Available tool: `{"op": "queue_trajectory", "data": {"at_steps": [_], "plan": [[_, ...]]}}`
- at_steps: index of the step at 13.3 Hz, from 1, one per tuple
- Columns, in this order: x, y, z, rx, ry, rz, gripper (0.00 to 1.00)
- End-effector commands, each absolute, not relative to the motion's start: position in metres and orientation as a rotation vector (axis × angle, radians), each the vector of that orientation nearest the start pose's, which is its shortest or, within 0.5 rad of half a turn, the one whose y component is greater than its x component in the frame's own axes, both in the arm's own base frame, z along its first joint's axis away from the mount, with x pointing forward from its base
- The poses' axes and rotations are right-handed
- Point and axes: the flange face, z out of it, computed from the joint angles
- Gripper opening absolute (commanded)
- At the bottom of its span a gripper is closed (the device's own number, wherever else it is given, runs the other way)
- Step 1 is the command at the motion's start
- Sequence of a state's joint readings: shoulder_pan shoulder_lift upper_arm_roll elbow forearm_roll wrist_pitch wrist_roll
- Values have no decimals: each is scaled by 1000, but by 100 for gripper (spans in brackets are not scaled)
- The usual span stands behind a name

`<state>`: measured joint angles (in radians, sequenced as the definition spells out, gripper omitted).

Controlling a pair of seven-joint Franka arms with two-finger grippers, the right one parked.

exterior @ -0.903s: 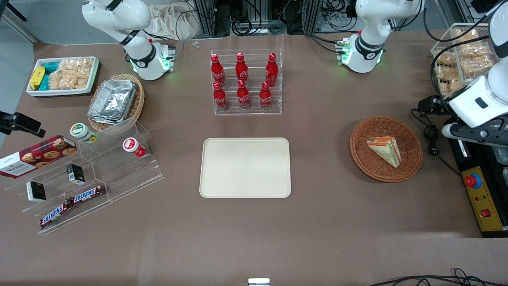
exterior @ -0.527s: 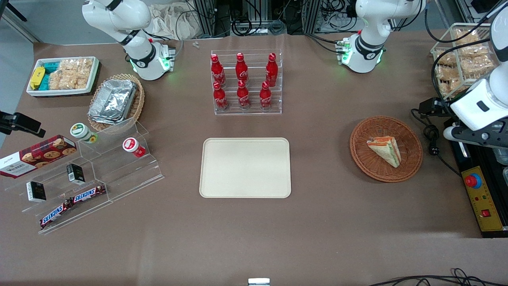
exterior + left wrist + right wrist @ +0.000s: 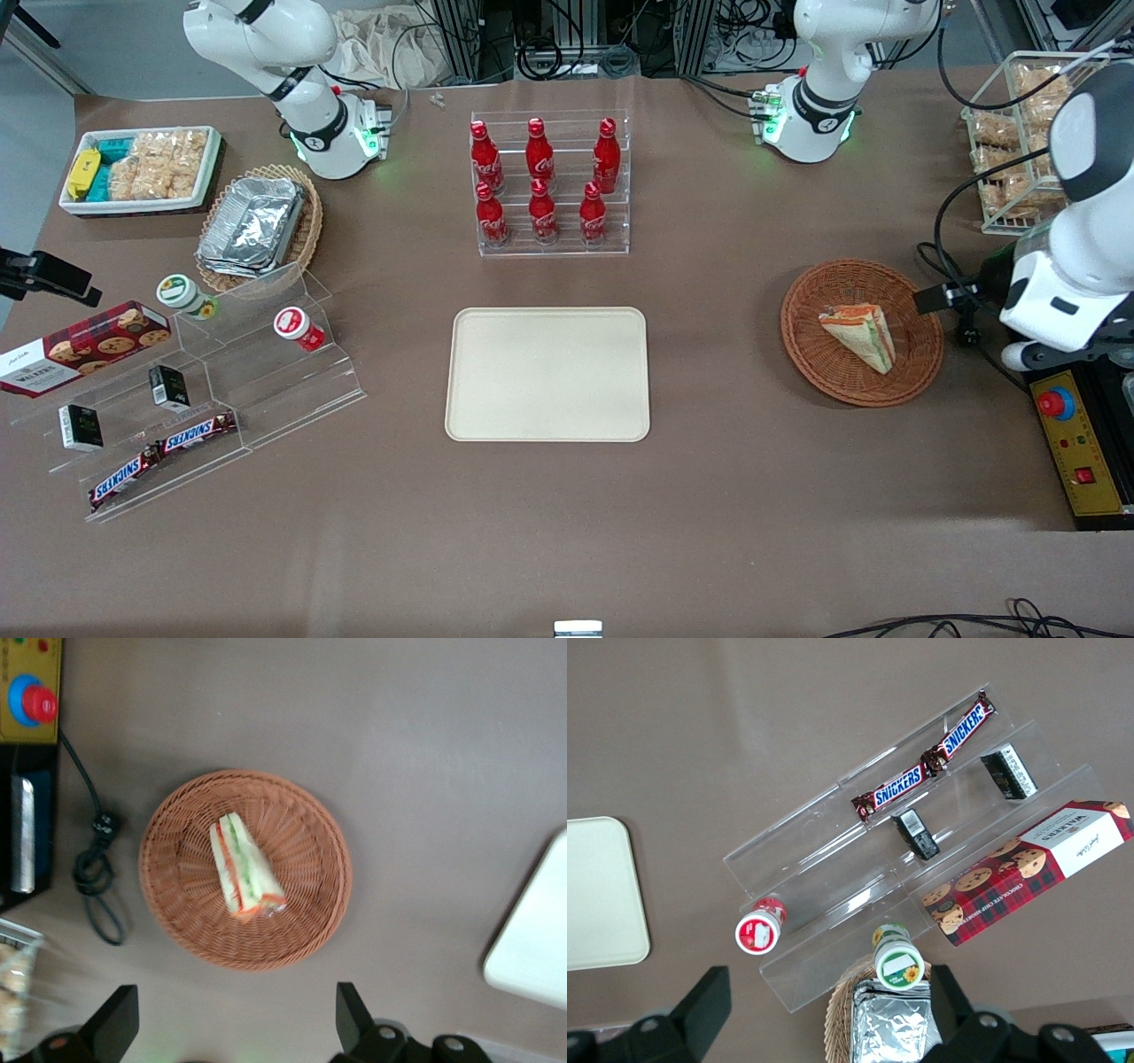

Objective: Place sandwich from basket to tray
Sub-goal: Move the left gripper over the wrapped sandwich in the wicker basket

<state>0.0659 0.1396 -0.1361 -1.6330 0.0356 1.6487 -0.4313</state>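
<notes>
Black gripper (image 3: 235,1028) tips cut off.

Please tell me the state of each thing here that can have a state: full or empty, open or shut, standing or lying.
sandwich: wrapped, lying in the basket, not held.
basket: holds only the sandwich.
tray: empty, flat on the table.
pincer: open, empty, hanging above the table beside the basket.
bottles: six, standing upright in the clear rack, caps on.
chocolate bars: two, lying on the clear stand, wrapped.
</notes>
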Motion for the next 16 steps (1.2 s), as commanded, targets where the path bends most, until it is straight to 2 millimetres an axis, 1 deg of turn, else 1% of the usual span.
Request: {"op": "queue_trajectory", "data": {"at_steps": [1,2,3,5,6,7,8,9,10,11,12,13,16], "plan": [[557,-1,505,-3001,-894,145,100],[551,-1,486,-2998,-904,122,100],[546,-1,471,-2995,-939,63,100],[541,4,435,-2944,-1099,40,100],[543,4,420,-2922,-1187,-2,100],[546,4,403,-2876,-1317,-25,100],[553,4,387,-2817,-1451,-23,100],[555,5,373,-2778,-1531,-20,100],[551,4,360,-2754,-1569,-8,100],[540,3,343,-2739,-1565,29,100],[534,4,333,-2729,-1570,49,100],[531,4,328,-2718,-1588,49,100],[532,1,304,-2687,-1629,77,100]]}}
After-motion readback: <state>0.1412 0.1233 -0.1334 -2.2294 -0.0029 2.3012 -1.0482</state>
